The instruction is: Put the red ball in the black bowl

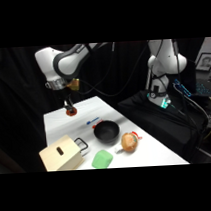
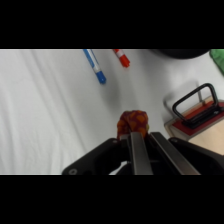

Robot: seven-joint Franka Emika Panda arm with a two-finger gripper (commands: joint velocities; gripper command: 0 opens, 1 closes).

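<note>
The red ball (image 1: 71, 113) (image 2: 133, 121) is small and red-orange, and it sits between my fingertips at the far left part of the white table (image 1: 146, 151). My gripper (image 1: 69, 107) (image 2: 136, 134) is shut on it, pointing down from above. Whether the ball touches the table cannot be told. The black bowl (image 1: 106, 132) stands near the table's middle, right of and nearer than the gripper. In the wrist view only the bowl's dark rim (image 2: 180, 52) shows at the top edge.
A blue pen (image 2: 95, 65) (image 1: 93, 121) and a red pen (image 2: 121, 57) lie between ball and bowl. A wooden box (image 1: 60, 154) with a black handle (image 2: 196, 103) stands at the front left. A chunky green object (image 1: 102, 159) and a tan-orange round object (image 1: 129, 142) lie near the bowl.
</note>
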